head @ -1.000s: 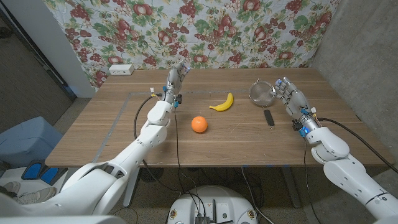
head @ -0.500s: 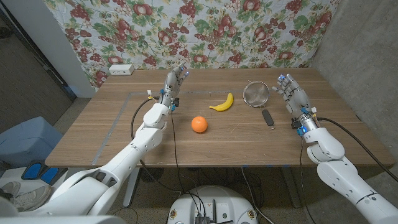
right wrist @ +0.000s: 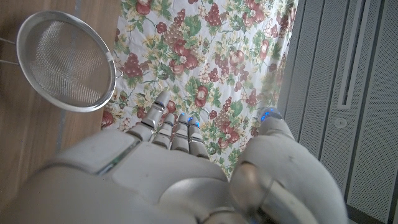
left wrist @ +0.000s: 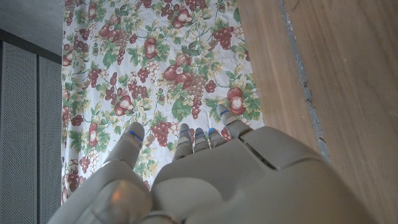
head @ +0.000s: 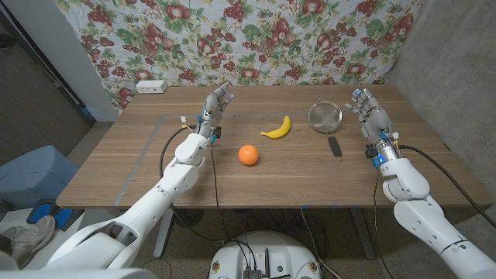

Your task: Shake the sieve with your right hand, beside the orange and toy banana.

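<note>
The metal sieve point(head: 325, 116) lies on the table at the back right, its black handle point(head: 335, 146) pointing toward me; its mesh bowl point(right wrist: 65, 62) also shows in the right wrist view. My right hand point(head: 370, 115) stands to the right of the bowl, fingers spread and apart from it, holding nothing; the palm of this right hand point(right wrist: 186, 180) shows in its wrist view. The toy banana point(head: 277, 129) and the orange point(head: 248, 154) lie left of the sieve, near the table's middle. My left hand point(head: 215, 105) is raised at the back left, fingers apart and empty, and the left hand point(left wrist: 205, 180) faces the cloth.
A floral cloth point(head: 256, 39) hangs behind the table. A white box point(head: 150, 86) sits at the back left corner. A dark line point(head: 147, 155) marks the wood on the left. A grey wall point(head: 449, 62) stands to the right.
My right hand has drawn away from the sieve bowl toward the right. The bowl rocked, tilting one way and back, while the handle stayed put. My left hand shifted slightly left.
</note>
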Controlling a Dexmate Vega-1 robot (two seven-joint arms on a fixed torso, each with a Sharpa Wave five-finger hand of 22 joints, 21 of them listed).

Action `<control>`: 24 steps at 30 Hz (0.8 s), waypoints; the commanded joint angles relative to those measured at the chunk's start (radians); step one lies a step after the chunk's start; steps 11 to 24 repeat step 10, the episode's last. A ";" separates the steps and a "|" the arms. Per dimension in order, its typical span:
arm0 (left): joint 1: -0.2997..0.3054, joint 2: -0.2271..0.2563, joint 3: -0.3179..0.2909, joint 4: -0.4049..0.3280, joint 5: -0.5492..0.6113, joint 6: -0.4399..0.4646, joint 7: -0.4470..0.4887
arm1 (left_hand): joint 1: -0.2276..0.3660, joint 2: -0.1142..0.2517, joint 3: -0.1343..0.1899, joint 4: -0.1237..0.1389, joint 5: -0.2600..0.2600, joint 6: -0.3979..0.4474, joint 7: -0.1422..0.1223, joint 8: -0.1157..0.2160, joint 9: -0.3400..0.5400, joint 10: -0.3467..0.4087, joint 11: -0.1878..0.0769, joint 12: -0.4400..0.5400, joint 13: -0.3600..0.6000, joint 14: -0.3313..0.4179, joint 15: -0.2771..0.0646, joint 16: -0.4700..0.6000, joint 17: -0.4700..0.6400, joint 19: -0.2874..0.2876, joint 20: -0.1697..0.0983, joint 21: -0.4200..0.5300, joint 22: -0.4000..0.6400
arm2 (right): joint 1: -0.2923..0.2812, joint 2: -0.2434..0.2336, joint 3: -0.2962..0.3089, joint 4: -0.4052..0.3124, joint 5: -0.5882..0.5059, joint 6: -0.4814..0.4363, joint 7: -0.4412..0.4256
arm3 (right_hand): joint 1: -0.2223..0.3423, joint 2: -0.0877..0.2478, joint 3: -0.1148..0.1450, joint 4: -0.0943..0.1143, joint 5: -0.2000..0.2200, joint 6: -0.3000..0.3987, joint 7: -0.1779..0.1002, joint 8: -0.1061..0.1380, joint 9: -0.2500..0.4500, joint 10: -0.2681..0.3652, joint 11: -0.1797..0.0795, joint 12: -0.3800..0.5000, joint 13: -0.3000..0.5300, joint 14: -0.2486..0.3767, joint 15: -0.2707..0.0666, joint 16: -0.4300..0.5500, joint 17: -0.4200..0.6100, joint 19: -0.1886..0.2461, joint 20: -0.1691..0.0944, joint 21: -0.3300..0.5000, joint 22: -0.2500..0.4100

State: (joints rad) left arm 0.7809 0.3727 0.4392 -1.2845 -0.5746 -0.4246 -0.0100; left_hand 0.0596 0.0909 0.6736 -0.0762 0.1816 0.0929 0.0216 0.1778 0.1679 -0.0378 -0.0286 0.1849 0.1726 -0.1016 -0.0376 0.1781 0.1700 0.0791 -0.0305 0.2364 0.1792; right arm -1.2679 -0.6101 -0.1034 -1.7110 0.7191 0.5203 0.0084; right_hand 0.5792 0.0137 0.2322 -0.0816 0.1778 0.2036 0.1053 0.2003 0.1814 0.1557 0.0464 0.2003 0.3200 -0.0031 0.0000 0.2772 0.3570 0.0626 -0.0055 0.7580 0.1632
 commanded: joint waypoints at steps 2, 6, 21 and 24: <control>0.093 0.031 -0.006 -0.130 0.023 0.072 0.115 | -0.002 0.071 0.005 0.004 0.006 -0.003 0.007 -0.001 0.003 -0.006 0.006 0.002 0.001 -0.004 -0.007 0.000 0.003 0.002 0.000 -0.003 0.002 | 0.064 0.022 -0.015 0.099 0.048 0.035 0.081 | -0.004 0.006 -0.001 -0.007 0.002 0.010 0.001 0.007 0.001 0.010 0.002 0.007 -0.001 0.008 -0.001 -0.001 -0.003 0.010 0.001 -0.003 0.001; 0.121 0.043 -0.007 -0.167 0.025 0.092 0.137 | -0.002 0.070 0.005 0.004 0.006 -0.004 0.006 -0.001 0.003 -0.006 0.007 0.002 0.001 -0.005 -0.007 0.000 0.003 0.002 -0.001 -0.004 0.002 | 0.089 0.029 -0.027 0.131 0.066 0.036 0.110 | -0.005 0.007 0.000 -0.009 0.002 0.011 0.001 0.007 0.001 0.011 0.004 0.007 -0.004 0.008 -0.001 -0.003 -0.006 0.011 0.001 -0.006 0.001; 0.147 0.047 -0.009 -0.192 0.030 0.093 0.158 | -0.002 0.070 0.005 0.005 0.006 -0.005 0.006 -0.001 0.003 -0.007 0.008 0.002 0.001 -0.006 -0.007 0.000 0.003 0.001 0.000 -0.005 0.002 | 0.114 0.031 -0.038 0.158 0.079 0.034 0.139 | -0.005 0.009 0.000 -0.010 0.002 0.012 0.001 0.006 0.001 0.014 0.006 0.007 -0.007 0.009 0.000 -0.005 -0.010 0.013 0.001 -0.010 0.001; 0.147 0.047 -0.009 -0.192 0.030 0.093 0.158 | -0.002 0.070 0.005 0.005 0.006 -0.005 0.006 -0.001 0.003 -0.007 0.008 0.002 0.001 -0.006 -0.007 0.000 0.003 0.001 0.000 -0.005 0.002 | 0.114 0.031 -0.038 0.158 0.079 0.034 0.139 | -0.005 0.009 0.000 -0.010 0.002 0.012 0.001 0.006 0.001 0.014 0.006 0.007 -0.007 0.009 0.000 -0.005 -0.010 0.013 0.001 -0.010 0.001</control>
